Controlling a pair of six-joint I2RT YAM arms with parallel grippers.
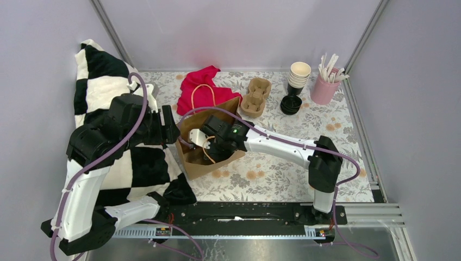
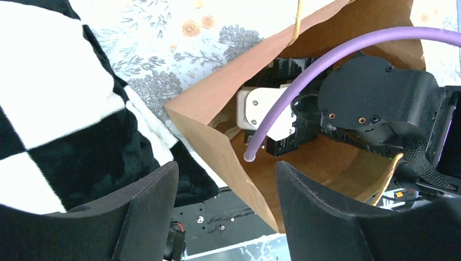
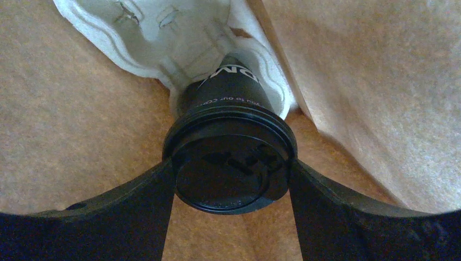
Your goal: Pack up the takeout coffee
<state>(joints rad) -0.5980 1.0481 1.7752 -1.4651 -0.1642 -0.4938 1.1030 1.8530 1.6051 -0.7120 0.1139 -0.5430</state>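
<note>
Biggest thing here is the table (image 1: 282, 174) with its flowery cover, then the black-and-white checked blanket (image 1: 103, 92) heaped along its left side. The brown paper bag (image 1: 198, 166) stands open in the middle, its left edge right up against the blanket, and my right arm reaches in through the mouth. Behind the bag there's a red cloth (image 1: 201, 84), and just beside that a spare tray (image 1: 256, 98) made of brown pulp. Further right is a stack of paper cups (image 1: 299, 73) with a pile of black lids (image 1: 291, 104) just in front of it, and a pink cup (image 1: 324, 89) of white sticks near the back right corner. Inside the bag there's a pale tray (image 3: 141, 38), and the coffee (image 3: 228, 95) sits in one of its pockets, its black lid (image 3: 231, 179) facing my right wrist camera. My right fingers (image 3: 163, 190) are closed in on that lid, one against each side of the rim, so I've got hold of it. My left fingers (image 2: 288, 182) hang at the bag's left edge, spread wide with nothing in them. The bag's near corner shows in the gap between them, but I can't tell if it touches either one.
</note>
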